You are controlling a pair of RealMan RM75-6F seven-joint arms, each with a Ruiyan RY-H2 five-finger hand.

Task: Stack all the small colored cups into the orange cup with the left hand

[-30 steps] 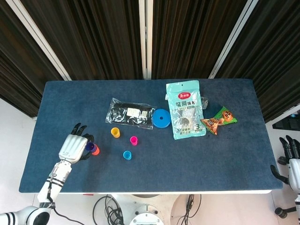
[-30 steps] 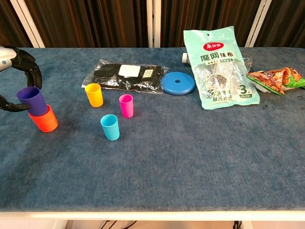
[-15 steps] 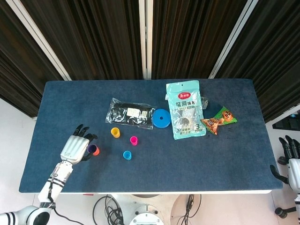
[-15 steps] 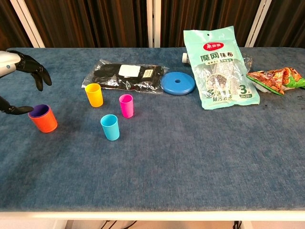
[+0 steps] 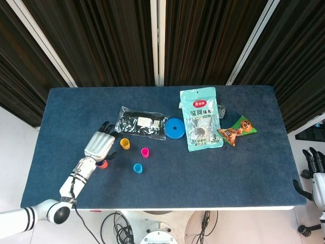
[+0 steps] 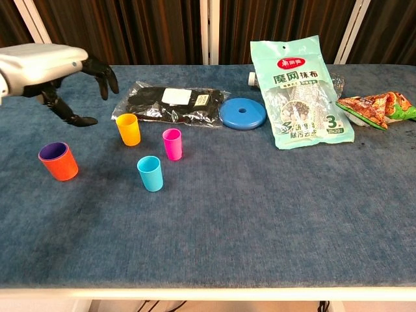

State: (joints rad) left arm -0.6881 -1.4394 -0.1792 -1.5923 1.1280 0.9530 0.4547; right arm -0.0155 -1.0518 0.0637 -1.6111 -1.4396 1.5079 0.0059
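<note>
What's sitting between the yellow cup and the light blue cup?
Only bare blue cloth separates the small yellow plastic cup from the light blue plastic cup, seen in the chest view.

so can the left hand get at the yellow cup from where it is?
Probably yes. The left hand is open and hovers just left of the yellow cup, with nothing between them. The pink cup and black packet sit close by but leave its near side free.

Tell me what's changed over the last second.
The left hand let go of the purple cup, now seated in the orange cup, then moved right toward the yellow cup, fingers apart. Yellow, pink and blue cups stayed put, as did the right hand.
</note>
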